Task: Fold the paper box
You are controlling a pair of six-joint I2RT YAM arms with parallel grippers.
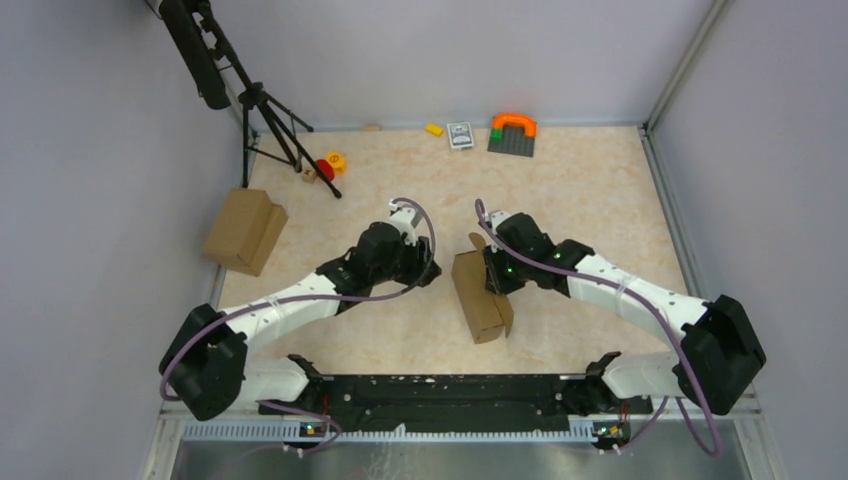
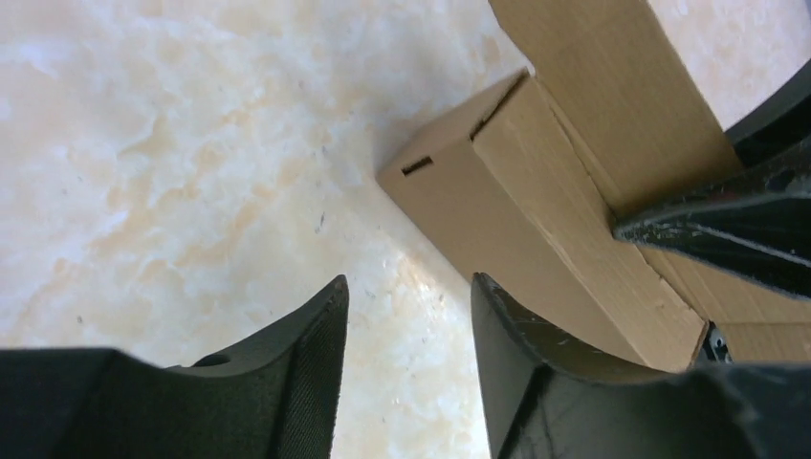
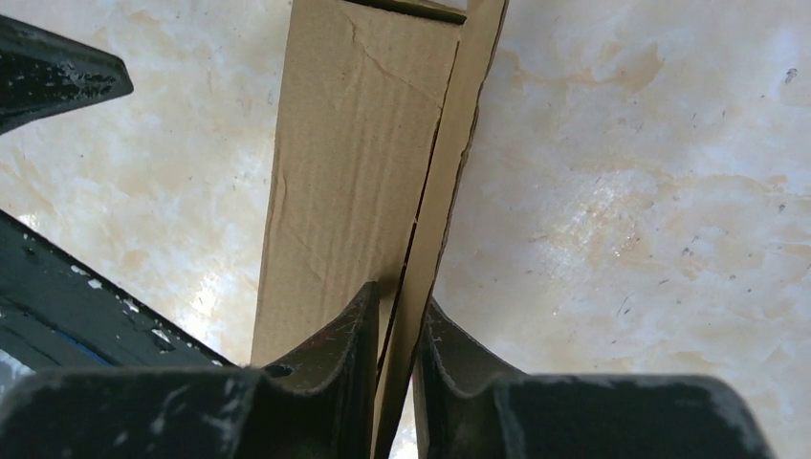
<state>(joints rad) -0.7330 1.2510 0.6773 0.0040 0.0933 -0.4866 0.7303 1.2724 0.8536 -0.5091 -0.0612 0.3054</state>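
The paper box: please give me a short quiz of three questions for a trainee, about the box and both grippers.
1. True or false: the left gripper holds the paper box.
2. What is the right gripper shut on? A) a cardboard panel of the paper box; B) a toy block; C) nothing.
3. Fill in: the bulkier brown carton lies on the robot's ___ side.
Key: 1 false; 2 A; 3 left.
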